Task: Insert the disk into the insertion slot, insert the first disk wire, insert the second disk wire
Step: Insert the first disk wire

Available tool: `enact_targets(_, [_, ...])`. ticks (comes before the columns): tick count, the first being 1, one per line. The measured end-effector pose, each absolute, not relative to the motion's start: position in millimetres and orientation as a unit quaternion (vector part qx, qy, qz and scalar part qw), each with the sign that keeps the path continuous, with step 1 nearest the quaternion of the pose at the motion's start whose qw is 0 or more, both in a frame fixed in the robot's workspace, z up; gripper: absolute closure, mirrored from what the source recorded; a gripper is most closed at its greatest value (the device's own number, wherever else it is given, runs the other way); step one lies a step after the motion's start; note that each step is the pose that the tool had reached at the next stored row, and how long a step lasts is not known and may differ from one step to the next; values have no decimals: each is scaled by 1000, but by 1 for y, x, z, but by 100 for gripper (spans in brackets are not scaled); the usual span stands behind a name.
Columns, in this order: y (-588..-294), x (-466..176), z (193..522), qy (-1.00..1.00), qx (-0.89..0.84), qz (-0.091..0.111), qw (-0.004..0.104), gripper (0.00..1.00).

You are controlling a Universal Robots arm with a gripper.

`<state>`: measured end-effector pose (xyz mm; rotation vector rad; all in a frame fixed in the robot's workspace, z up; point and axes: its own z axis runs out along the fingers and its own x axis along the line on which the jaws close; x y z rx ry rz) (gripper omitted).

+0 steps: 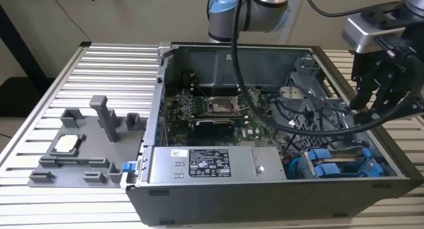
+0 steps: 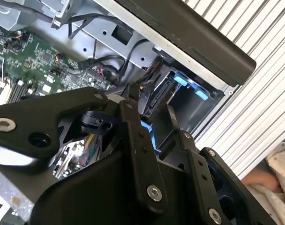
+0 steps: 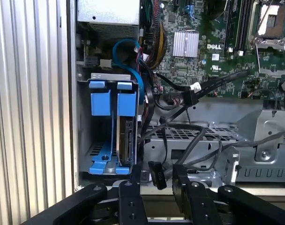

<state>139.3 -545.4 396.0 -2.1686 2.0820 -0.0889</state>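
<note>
Two blue carriers (image 3: pixel 105 101) stand side by side in the slot (image 3: pixel 84 140) — the grey metal bay in the corner of the computer case (image 1: pixel 265 199) towards the exterior view's right. The disk (image 3: pixel 128 143) sits on edge inside one of them, its narrow dark end showing between the blue rails.

In the exterior view the hand (image 1: pixel 374 110) hangs over the case wall on that same side, above the bay and well apart from the labelled power-supply box (image 1: pixel 205 164). In both wrist views its two black fingers (image 3: pixel 135 180) stand apart with a clear gap between them.

In the first wrist view a small black plug (image 3: pixel 155 174) on a dark wire lies in that gap — whether either finger touches it, I cannot tell. More black wires (image 3: pixel 189 140) trail over the perforated grey cage (image 3: pixel 213 136) beside the slot, and the green circuit board (image 3: pixel 213 42) lies beyond.

The case rests on a ribbed metal worktop (image 1: pixel 99 65), with a grey parts tray (image 1: pixel 79 149) just beside it on the exterior view's left.
</note>
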Motion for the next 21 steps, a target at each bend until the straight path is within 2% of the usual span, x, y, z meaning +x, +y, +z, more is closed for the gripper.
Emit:
enact_targets(4, [-544,134,394,689,-721,-43,65,59])
enact_targets(11, [-542,130,390,680,-726,-62,77,59])
enact_targets(21, [-542,128,389,679,-727,-65,77,59])
